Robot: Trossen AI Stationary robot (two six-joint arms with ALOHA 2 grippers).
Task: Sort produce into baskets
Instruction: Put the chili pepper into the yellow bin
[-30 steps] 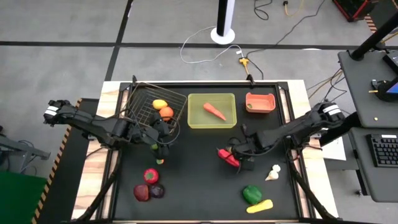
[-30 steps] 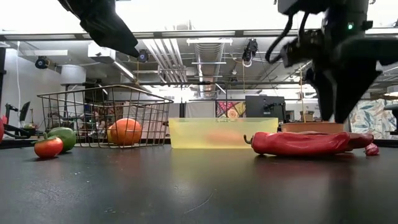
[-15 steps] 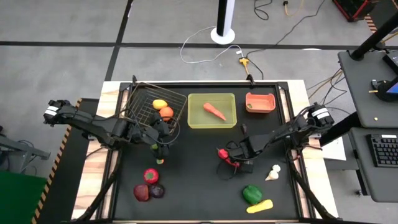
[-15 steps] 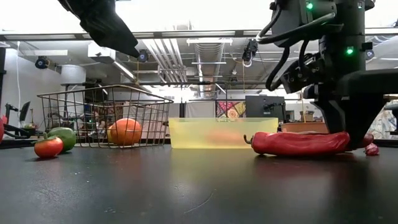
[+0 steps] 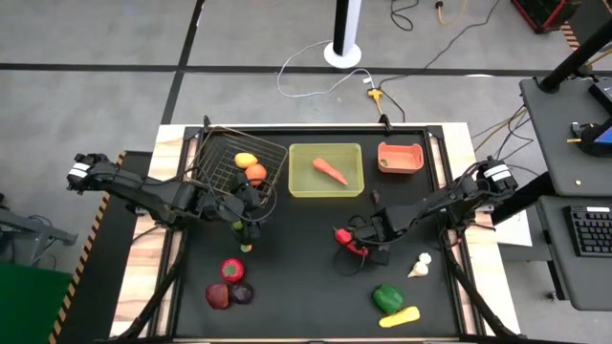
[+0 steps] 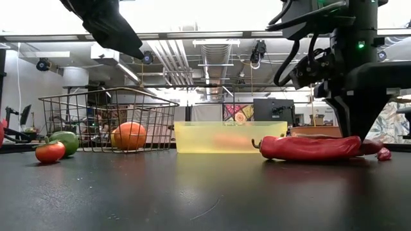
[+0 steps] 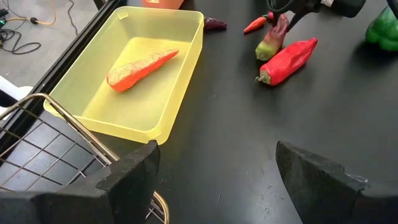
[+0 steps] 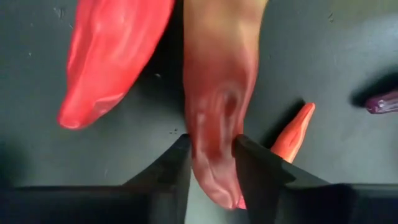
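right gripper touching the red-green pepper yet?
Touching. Right wrist view: the right gripper has both fingers pressed against the red-green pepper, one each side.

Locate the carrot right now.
High view: the carrot lies inside the yellow-green tray, between the wire basket and the salmon bin.

Robotics lab: exposed ceiling ducts (image 6: 215, 54), floor cables (image 5: 316, 72), keyboard (image 5: 591, 230).

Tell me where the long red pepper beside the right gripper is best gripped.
Grip the red pepper across its middle, coming straight down, fingers spanning its narrow width: it lies flat and long on the table. The reddish-green pepper lies close alongside, so that side looks tight.
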